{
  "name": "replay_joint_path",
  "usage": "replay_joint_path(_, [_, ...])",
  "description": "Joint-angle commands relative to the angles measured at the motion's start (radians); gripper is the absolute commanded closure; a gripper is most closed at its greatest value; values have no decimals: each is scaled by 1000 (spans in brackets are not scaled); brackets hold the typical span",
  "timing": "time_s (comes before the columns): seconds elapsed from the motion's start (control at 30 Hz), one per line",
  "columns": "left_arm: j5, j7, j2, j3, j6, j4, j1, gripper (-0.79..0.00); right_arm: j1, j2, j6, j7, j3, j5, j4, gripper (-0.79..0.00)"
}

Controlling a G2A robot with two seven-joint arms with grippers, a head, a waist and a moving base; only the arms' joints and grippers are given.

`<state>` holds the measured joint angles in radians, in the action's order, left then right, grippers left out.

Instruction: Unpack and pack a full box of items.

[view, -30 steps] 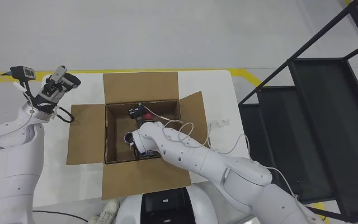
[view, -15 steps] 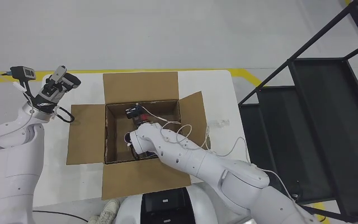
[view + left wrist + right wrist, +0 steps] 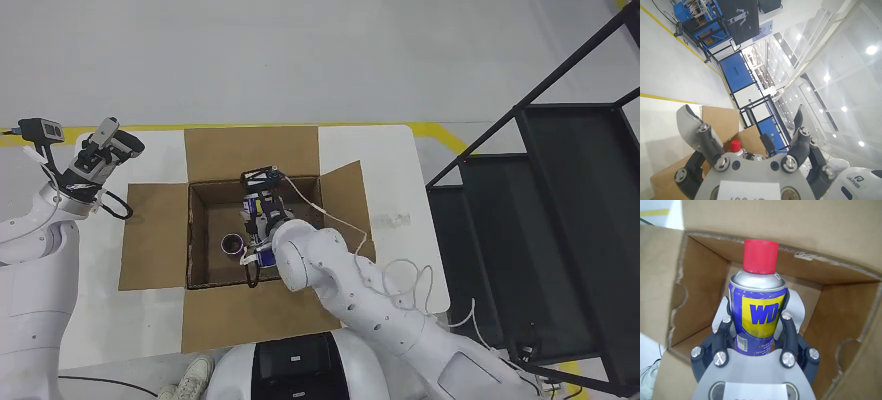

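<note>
Unpacking looks barely begun, with one can gripped at the box's mouth and packing all to come.

Top view: an open brown cardboard box (image 3: 190, 235) on the white bench (image 3: 400, 160) holds a blue-and-yellow spray can (image 3: 258, 225) and a purple round item (image 3: 232, 243). The left tool (image 3: 105, 140) is well apart.
Left wrist view: jaws spread, empty.
Right wrist view: the right tool (image 3: 758, 297) clamps the can, its long axis across the tool, red cap away from the wrist.

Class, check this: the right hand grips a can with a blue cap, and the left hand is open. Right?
No. The cap is red, as the right wrist view shows. The right hand does grip the can; the left hand is open.
</note>
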<state>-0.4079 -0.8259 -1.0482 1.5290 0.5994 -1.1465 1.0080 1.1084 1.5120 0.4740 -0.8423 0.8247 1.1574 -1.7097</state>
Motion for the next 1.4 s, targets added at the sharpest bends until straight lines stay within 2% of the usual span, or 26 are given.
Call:
replay_joint_path(0.0, [0,0,0,0,0,0,0,-785,92,-24,-80,-2,80,-7,-130,0])
replay_joint_path(0.13, [0,0,0,0,0,0,0,-785,225,-54,-229,56,217,-85,-282,0])
replay_joint_path(0.27, [0,0,0,0,0,0,0,-785,344,-70,-311,232,352,-193,-366,0])
replay_joint_path(0.43, [0,0,0,0,0,0,0,-785,472,-83,-421,413,490,-307,-408,0])
replay_joint_path(0.6, [0,0,0,0,0,0,0,-785,555,-95,-532,490,599,-420,-421,0])
replay_joint_path(0.73, [0,0,0,0,0,0,0,-785,571,-101,-625,480,626,-507,-412,0])
replay_joint_path(1.37, [0,0,0,0,0,0,0,-785,571,-101,-625,480,626,-507,-412,0])
